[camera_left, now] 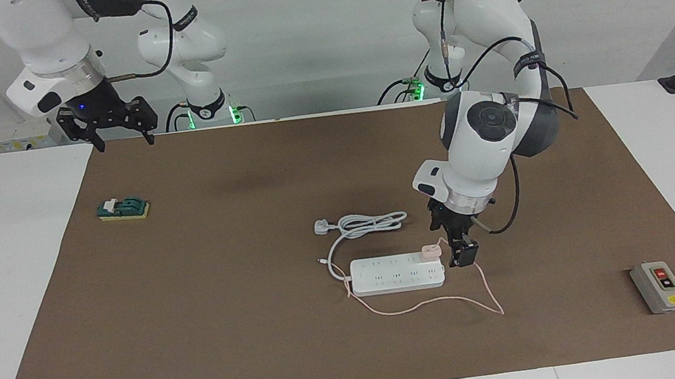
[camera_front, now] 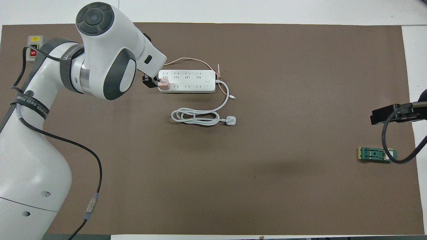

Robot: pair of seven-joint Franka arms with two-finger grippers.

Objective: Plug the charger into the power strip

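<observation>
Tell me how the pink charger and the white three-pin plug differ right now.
The charger is a pale pink cube sitting on the power strip, at its end toward the left arm; the plug is white and lies loose on the mat. The charger's cable is thin and trailing; the plug's cord is thick and coiled. Both are small.

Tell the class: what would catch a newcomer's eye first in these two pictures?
First, the left arm bent low over its own side of the brown mat, its left gripper beside the end of the white power strip where the pale pink charger sits on a socket. The charger's thin pink cable loops across the mat. The right gripper waits raised above the mat's edge, open.
</observation>
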